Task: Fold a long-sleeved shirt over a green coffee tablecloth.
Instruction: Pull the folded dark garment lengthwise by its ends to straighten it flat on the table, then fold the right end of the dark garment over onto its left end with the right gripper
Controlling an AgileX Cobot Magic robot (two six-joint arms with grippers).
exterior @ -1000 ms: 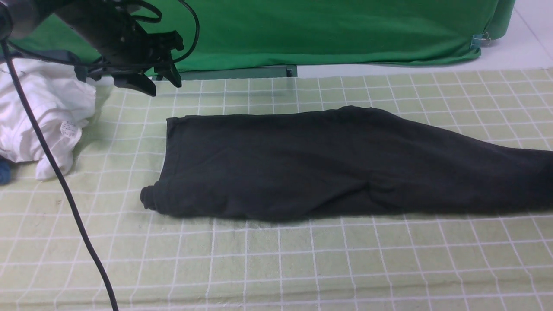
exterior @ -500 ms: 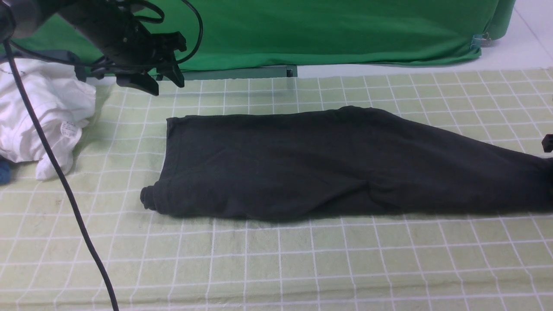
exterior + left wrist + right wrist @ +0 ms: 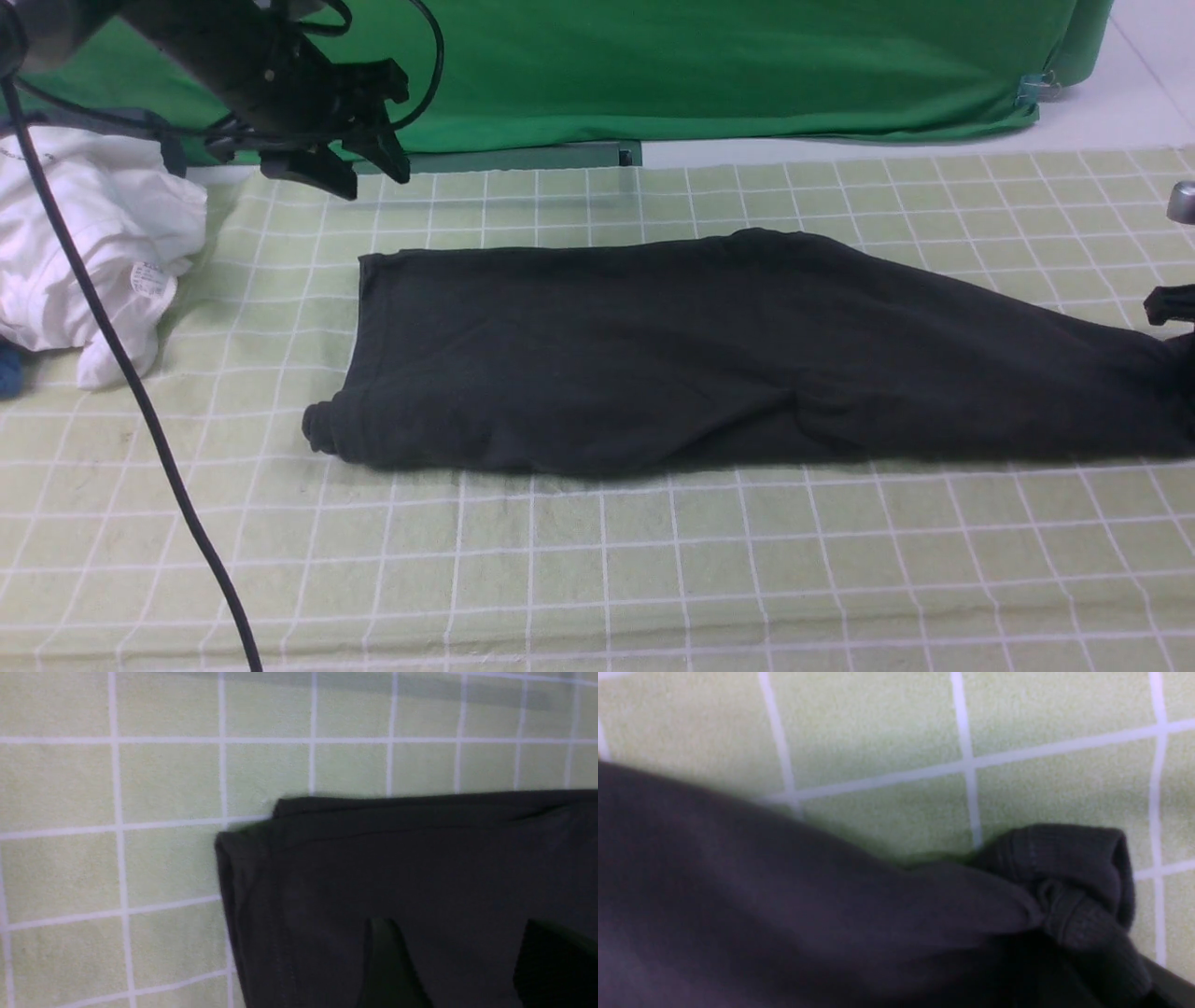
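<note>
Front view: illegible label (image 3: 149, 277) L of shirt (image 3: 728, 350)

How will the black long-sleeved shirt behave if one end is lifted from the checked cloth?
The long-sleeved shirt is probably floppy: it lies flat in soft wrinkles, so the rest should sag and drag. It seems light for its size, since its layers look thin. Its bunched cuff may unroll, and the green coffee tablecloth might shift slightly.

The long-sleeved shirt (image 3: 709, 355), black and folded into a long narrow band, lies flat across the pale yellow-green, white-gridded green coffee tablecloth (image 3: 597, 560), running from 9 o'clock to 3 o'clock, its ribbed cuff (image 3: 1073, 891) bunched at the 3 o'clock end
</note>
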